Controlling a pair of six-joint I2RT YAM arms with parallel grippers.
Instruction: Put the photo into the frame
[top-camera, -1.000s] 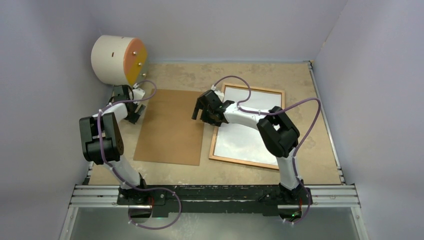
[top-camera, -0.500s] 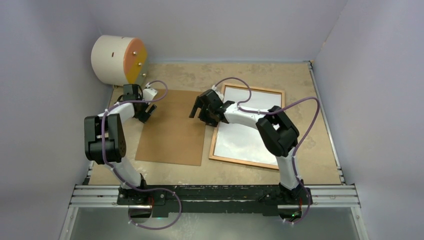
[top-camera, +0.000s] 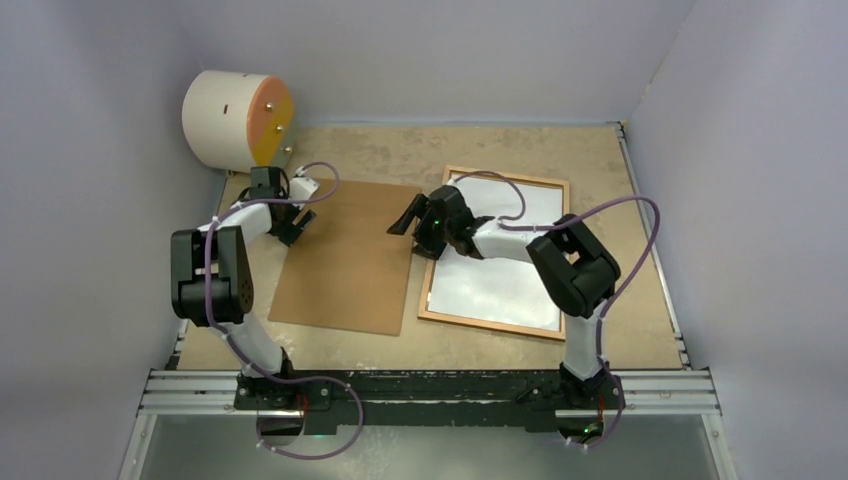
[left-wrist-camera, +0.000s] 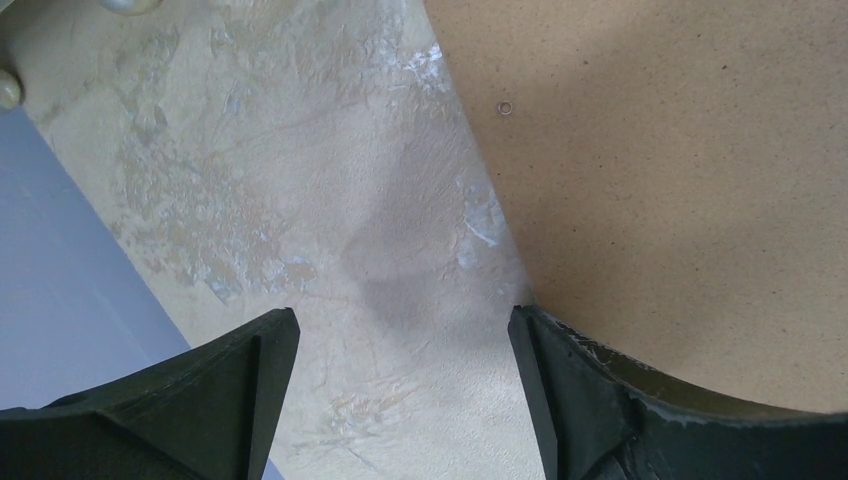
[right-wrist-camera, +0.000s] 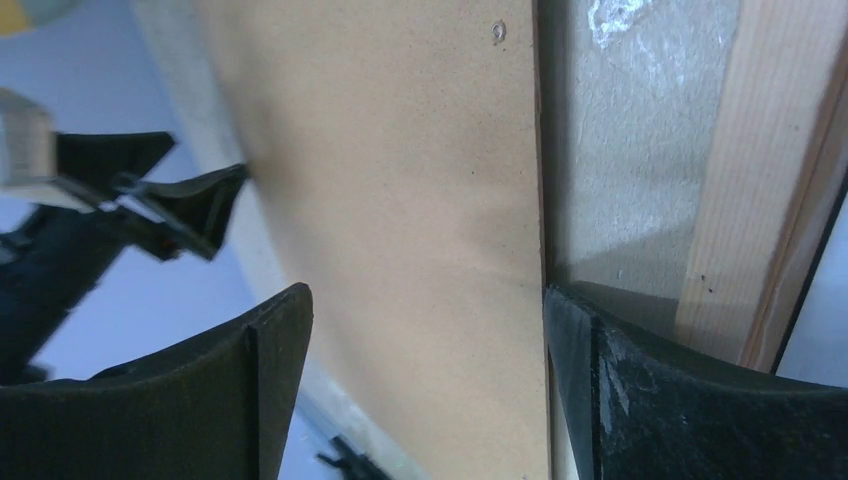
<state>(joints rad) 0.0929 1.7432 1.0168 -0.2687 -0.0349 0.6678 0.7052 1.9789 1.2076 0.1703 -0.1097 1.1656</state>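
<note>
The frame (top-camera: 487, 326), thin orange-brown wood around a pale reflecting pane, lies flat right of centre. Its wooden rail (right-wrist-camera: 760, 180) shows in the right wrist view. The photo is out of view. A plain brown backing board (top-camera: 345, 255) lies left of the frame. My right gripper (top-camera: 413, 224) is open and tipped down over the board's right edge (right-wrist-camera: 540, 200), one finger (right-wrist-camera: 620, 390) at that edge, the other finger (right-wrist-camera: 250, 380) over the board. My left gripper (top-camera: 285, 215) is open at the board's far left corner (left-wrist-camera: 650, 180), with bare table between its fingers (left-wrist-camera: 570, 390).
A cream-and-orange cylinder (top-camera: 240, 120) lies on its side in the far left corner, close behind the left gripper. Walls close in the mottled beige table (top-camera: 400, 150) on three sides. A metal rail (top-camera: 430, 390) with the arm bases runs along the near edge.
The right gripper has turned and tilted down onto the board's right edge, narrowing a little. The left gripper has shifted right to the board's far left corner.
</note>
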